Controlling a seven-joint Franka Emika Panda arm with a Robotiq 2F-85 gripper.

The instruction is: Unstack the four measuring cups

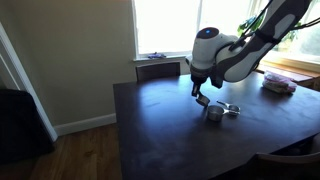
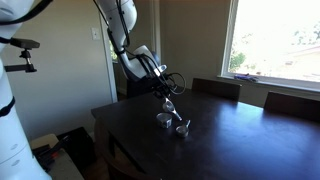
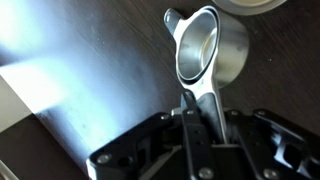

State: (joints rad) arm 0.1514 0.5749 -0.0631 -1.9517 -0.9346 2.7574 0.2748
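My gripper (image 3: 196,116) is shut on the flat handle of a shiny silver measuring cup (image 3: 208,48) and holds it tilted just above the dark table. In both exterior views the gripper (image 1: 200,92) (image 2: 167,93) hangs over the table with the held cup (image 1: 204,100) (image 2: 170,103) below its fingers. One more silver measuring cup lies on the table right beside it (image 1: 215,113) (image 2: 163,120), with another a little further off (image 1: 233,109) (image 2: 183,127). The rim of one cup shows at the top edge of the wrist view (image 3: 255,5). I cannot tell whether any remain nested.
The dark wooden table (image 1: 170,135) has chairs at its far side (image 1: 158,69) (image 2: 215,88). A plastic bag with items (image 1: 278,85) sits near the window side. A bright patch of sunlight falls on the table (image 3: 50,85).
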